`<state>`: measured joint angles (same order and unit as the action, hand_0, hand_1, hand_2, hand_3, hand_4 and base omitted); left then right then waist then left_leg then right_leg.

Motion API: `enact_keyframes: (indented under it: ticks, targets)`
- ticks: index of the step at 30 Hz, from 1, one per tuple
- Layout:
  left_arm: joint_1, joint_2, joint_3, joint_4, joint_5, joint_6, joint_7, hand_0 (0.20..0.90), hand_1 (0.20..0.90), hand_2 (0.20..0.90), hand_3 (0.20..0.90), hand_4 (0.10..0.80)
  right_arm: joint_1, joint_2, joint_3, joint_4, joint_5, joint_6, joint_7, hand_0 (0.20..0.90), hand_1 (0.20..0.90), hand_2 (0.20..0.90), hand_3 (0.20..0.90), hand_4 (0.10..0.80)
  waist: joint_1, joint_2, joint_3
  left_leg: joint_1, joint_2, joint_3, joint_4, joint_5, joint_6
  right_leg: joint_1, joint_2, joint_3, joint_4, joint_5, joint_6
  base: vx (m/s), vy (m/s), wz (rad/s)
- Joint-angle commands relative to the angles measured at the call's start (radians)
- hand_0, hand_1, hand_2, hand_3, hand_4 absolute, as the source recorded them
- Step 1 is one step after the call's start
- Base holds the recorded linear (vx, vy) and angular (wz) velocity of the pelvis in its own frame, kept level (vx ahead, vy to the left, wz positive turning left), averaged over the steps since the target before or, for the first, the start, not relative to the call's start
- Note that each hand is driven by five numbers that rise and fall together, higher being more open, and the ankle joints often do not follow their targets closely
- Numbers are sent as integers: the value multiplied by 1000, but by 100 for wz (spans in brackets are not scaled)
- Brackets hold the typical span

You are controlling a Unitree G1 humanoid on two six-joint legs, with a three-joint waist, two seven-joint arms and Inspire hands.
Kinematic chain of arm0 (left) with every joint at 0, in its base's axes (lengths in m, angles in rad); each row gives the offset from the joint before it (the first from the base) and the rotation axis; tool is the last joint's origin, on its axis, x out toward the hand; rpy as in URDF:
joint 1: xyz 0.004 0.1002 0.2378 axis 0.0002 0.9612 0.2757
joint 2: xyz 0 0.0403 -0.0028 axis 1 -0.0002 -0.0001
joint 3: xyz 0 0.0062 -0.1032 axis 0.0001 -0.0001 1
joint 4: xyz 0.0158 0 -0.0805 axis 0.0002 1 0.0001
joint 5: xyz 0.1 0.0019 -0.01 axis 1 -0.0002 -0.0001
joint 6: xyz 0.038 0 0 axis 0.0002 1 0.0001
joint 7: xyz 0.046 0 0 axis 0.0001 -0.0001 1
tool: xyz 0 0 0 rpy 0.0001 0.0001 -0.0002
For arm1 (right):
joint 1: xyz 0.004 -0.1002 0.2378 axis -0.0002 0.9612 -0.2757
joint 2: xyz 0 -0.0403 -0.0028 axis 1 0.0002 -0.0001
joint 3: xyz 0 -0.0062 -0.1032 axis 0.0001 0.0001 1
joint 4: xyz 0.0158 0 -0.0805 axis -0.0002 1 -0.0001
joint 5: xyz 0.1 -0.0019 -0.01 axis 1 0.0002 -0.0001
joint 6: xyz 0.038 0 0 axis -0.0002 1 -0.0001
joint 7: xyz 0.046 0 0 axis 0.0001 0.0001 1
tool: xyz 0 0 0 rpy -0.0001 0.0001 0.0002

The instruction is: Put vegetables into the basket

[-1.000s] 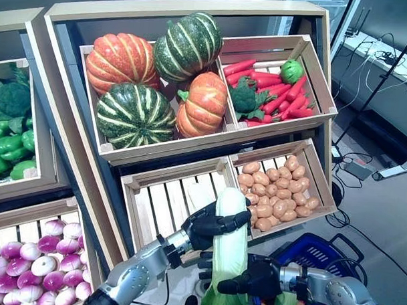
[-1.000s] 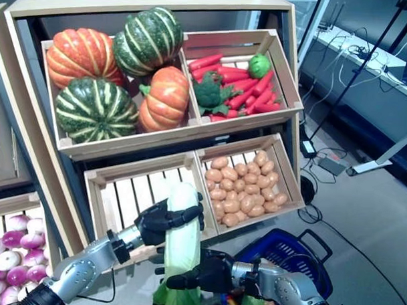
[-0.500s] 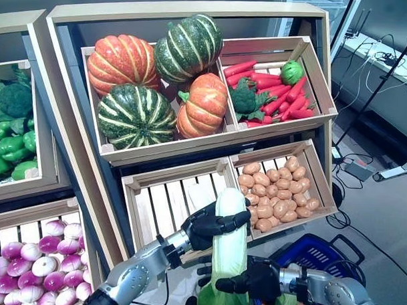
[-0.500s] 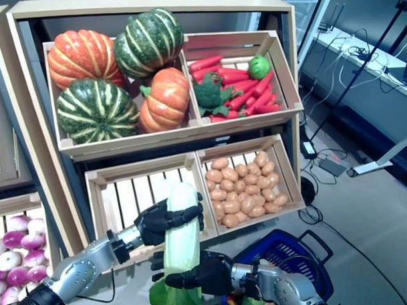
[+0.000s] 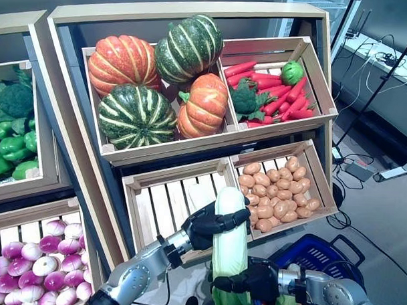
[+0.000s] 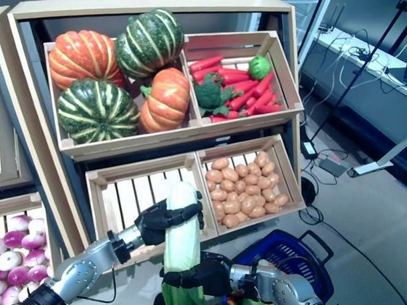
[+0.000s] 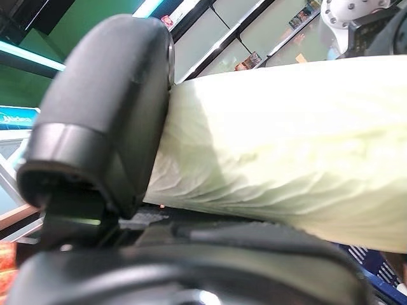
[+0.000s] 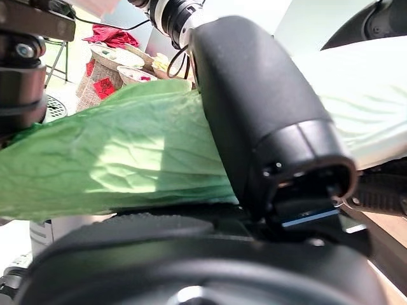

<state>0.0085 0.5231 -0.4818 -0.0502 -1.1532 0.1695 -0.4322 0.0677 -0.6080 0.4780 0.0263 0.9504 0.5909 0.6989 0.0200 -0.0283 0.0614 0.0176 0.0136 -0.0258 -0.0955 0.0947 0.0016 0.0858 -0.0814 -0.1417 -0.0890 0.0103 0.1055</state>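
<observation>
A long pale cabbage (image 5: 230,237) with green leaves at its base stands upright in front of the lower crates. My left hand (image 5: 207,227) is curled round its upper part, thumb (image 7: 105,121) against the white stalk (image 7: 286,146). My right hand (image 5: 252,278) is shut on its lower part where the green leaves (image 8: 114,159) start. The blue basket (image 5: 313,257) sits on the floor at lower right, just right of the cabbage, with some produce inside.
Wooden crates on the slanted shelf hold pumpkins (image 5: 134,113), carrots with broccoli (image 5: 269,91) and potatoes (image 5: 276,188). A slatted crate (image 5: 168,205) with another pale cabbage in it lies behind the cabbage. Green peppers (image 5: 10,146) and purple-white turnips (image 5: 39,260) fill crates at the left.
My right hand has slid left and closed round the cabbage's lower part. The cabbage and left hand have barely moved.
</observation>
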Motion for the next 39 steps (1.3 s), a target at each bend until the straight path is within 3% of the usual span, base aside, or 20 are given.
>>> enact_keyframes:
  ticks: [1, 2, 3, 9, 23, 31, 34, 39]
  targets:
    - [-112, -152, 0, -140, -67, -78, -94, 300, 300, 300, 300, 400, -41, 97, 8, -56, 140, -71, -26, 300, 300, 300, 300, 400, 17, -36, -2, 61, 43, -16, 12, -80, -36, 4, -82, 8, 4, 58, 42, 0, 0, 0]
    - [-110, -146, 5, -140, -40, -83, -88, 458, 458, 458, 458, 505, -35, 99, 0, -55, 143, -73, -32, 300, 300, 300, 300, 400, 16, -36, -2, 62, 43, -16, 13, -81, -36, 5, -82, 7, 3, 58, 43, 0, 0, 0]
    - [-111, -134, 7, -139, -32, -82, -72, 900, 900, 900, 900, 800, -31, 100, -10, -53, 153, -74, -46, 300, 300, 300, 300, 400, 15, -35, -3, 61, 43, -16, 12, -80, -37, 3, -83, 7, 3, 59, 44, 0, 0, 0]
    - [-92, -120, 52, -128, -8, -88, -9, 900, 900, 900, 900, 800, -6, 109, -52, -40, 174, -93, -71, 300, 300, 300, 300, 400, 13, -33, -4, 61, 42, -12, 13, -80, -35, 2, -84, 7, 3, 59, 46, 0, 0, 0]
    - [12, -83, 229, -115, 70, -99, 104, 900, 900, 900, 900, 800, 91, 145, -209, -49, 256, -259, -133, 300, 300, 300, 300, 400, 7, -28, 7, 47, 36, -9, 8, -75, -34, -15, -80, 7, 2, 63, 42, 12, -4, 0]
    - [74, -80, 318, -110, 127, -177, 155, 900, 900, 900, 900, 800, 139, 193, -315, -50, 313, -385, -210, 300, 300, 300, 300, 400, -2, -20, 53, -14, 35, -13, 8, -59, -33, -74, -64, 3, 22, 57, 32, -42, -13, 0]
    - [53, -65, 336, -100, 143, -285, 218, 900, 900, 900, 900, 800, 100, 192, -350, -59, 361, -490, -241, 300, 300, 300, 300, 400, -6, -15, 130, -75, 30, -11, 9, -44, -28, -147, -54, 6, 39, 60, 20, -274, -47, 7]
    - [13, -76, 360, -86, 172, -388, 268, 900, 900, 900, 900, 800, 43, 228, -408, -40, 474, -620, -319, 300, 300, 300, 300, 400, -11, -8, 220, -141, 26, -3, 27, -29, -18, -220, -35, 20, 83, 53, 4, -184, -55, 2]
